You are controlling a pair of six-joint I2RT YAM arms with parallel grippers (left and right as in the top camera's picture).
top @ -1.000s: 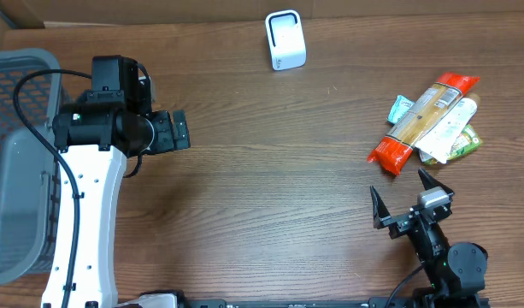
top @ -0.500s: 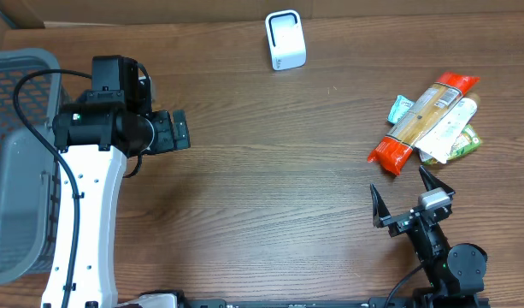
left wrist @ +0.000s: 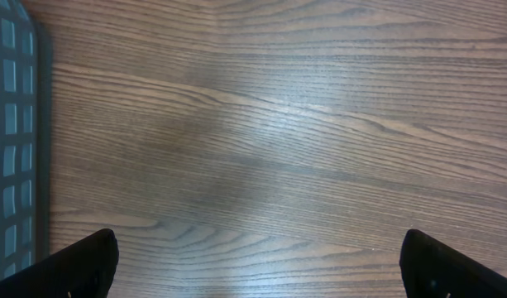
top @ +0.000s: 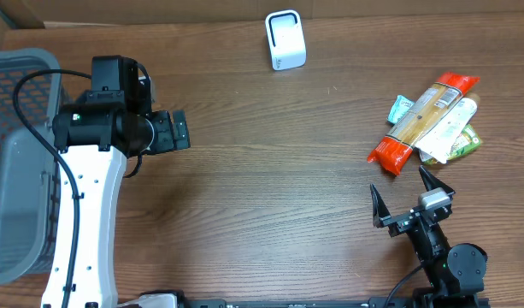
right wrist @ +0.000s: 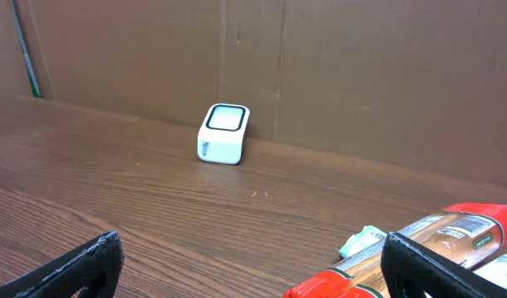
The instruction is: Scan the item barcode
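Nothing has moved since the earlier frames. Left gripper (top: 183,130) and right gripper (top: 397,184) both stand with jaws fully apart, holding nothing. The long packet (top: 426,115), clear with orange-red ends and a tan label, lies across smaller packets (top: 463,144) on the table (top: 270,197), right side, near the right gripper. The white scanner (top: 285,40) stands well apart.

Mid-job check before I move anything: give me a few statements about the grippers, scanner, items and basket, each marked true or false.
1. The left gripper and the right gripper are both open and empty. True.
2. The white scanner stands near the table's far edge, apart from the pile of items. True.
3. The right gripper holds the long orange-ended pack. False: the pack lies in the pile on the table, untouched.
4. The grey basket sits beside the right arm. False: it is at the left edge, beside the left arm.
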